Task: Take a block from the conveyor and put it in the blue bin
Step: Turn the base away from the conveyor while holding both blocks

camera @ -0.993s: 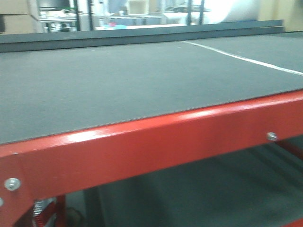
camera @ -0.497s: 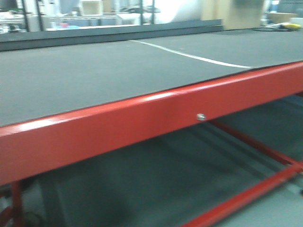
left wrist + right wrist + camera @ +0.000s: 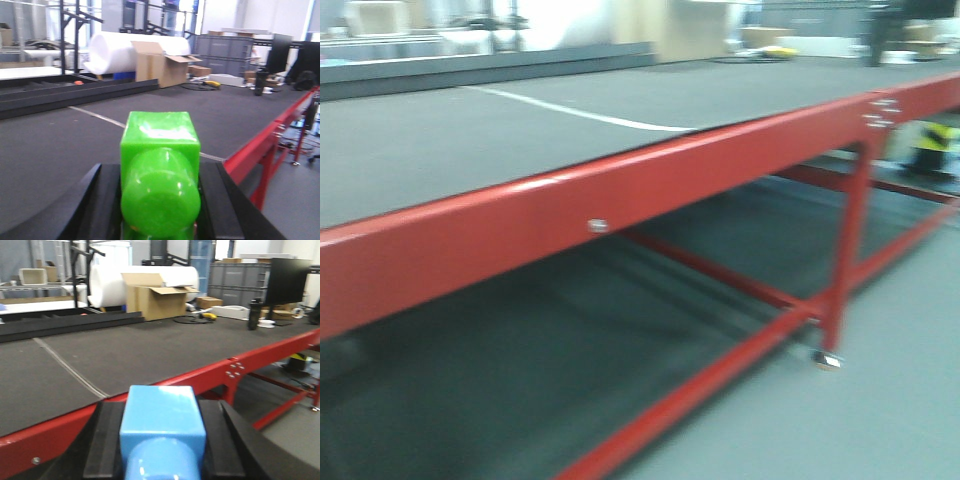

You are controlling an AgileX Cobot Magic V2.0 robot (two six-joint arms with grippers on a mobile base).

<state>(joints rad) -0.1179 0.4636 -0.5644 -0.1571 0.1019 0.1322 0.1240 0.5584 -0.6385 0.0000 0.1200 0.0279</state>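
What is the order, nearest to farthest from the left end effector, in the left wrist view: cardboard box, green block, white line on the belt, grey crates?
1. green block, gripped in the left end effector itself.
2. white line, crossing the conveyor just ahead, left of centre.
3. cardboard box, beyond the conveyor's far edge, centre.
4. grey crates, behind the box, to the right.

The belt (image 3: 440, 150) is matt dark grey cloth with a fine, slightly rough weave. The frame (image 3: 500, 240) is red painted metal, glossy and smooth, with a bare shiny metal bolt (image 3: 598, 226). The green block (image 3: 160, 165) is glossy, smooth plastic with bright highlights. The blue block (image 3: 162, 420) is smooth plastic with a softer sheen. The box (image 3: 150, 302) is matt brown cardboard. The floor (image 3: 900, 400) is smooth grey.
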